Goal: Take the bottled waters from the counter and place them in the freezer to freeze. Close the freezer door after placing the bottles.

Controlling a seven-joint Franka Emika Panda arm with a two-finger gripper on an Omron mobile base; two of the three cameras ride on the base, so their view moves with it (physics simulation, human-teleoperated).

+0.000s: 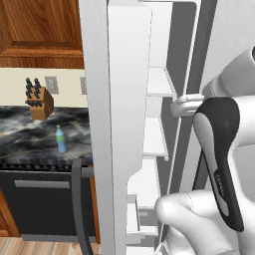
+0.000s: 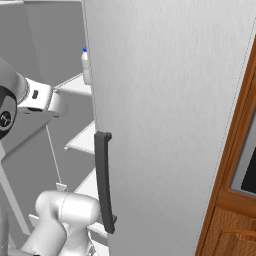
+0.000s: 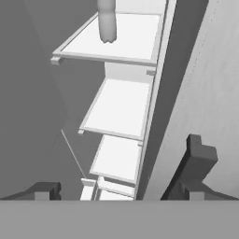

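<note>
the gripper (image 3: 121,186) hung in front of the freezer (image 3: 121,107) with its jaws wide apart and empty. the white bottle (image 2: 86,65) stood upright on an upper shelf (image 3: 116,39) of the freezer; the blue-green bottle (image 1: 60,139) stood on the counter (image 1: 30,132), left of the freezer door (image 1: 117,124). the sound move, in my judgement, was to draw the hand straight back from the shelves, then go for the bottle on the counter.

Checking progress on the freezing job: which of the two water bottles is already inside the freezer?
The white bottle with the blue cap, upright on a freezer shelf; the green-capped bottle stands on the counter.
</note>
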